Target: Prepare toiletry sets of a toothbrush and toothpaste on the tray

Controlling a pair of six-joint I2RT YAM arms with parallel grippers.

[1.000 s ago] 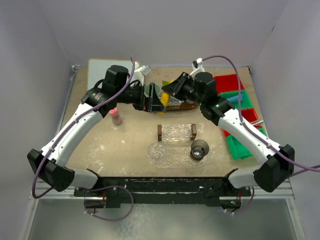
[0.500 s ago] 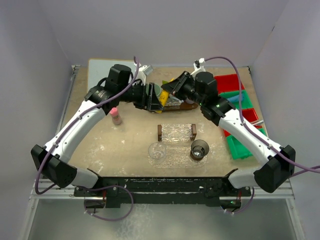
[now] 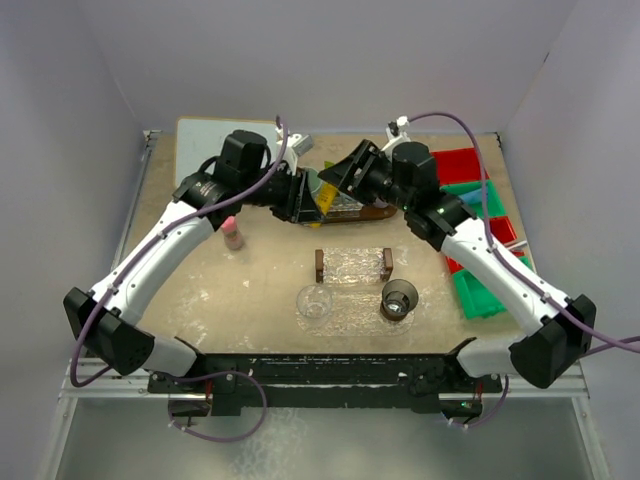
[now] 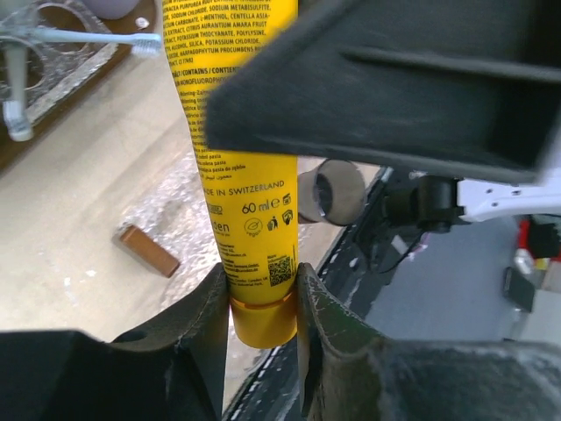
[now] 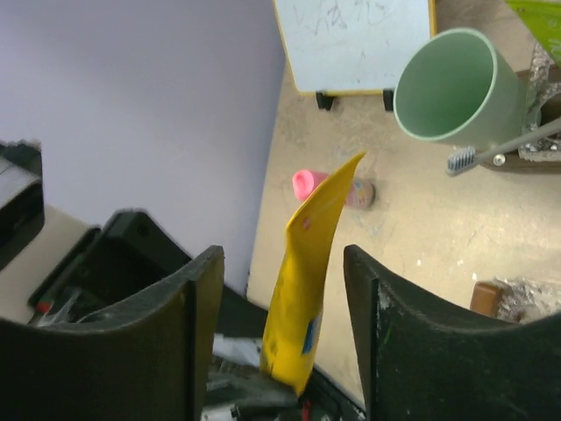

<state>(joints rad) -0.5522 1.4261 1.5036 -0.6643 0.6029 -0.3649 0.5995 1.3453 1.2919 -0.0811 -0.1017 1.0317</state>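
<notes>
Sandy table (image 3: 260, 270) is lying under both arms, with white walls closing it in. Over its far middle the yellow tube (image 4: 245, 175) is hanging in the air, near the green cup (image 5: 451, 83). The left gripper (image 4: 263, 303) is clenching the tube at its cap end, fingers pressing both sides. The right gripper (image 5: 282, 263) is standing released, its jaws flanking the flat crimped tail with gaps showing either side. The tube is looking light, soft-walled and a bit slick. Squeezing its belly is likely risking dents or slipping, so the stiffer shoulder by the cap, or the crimp, is seeming the safer hold.
</notes>
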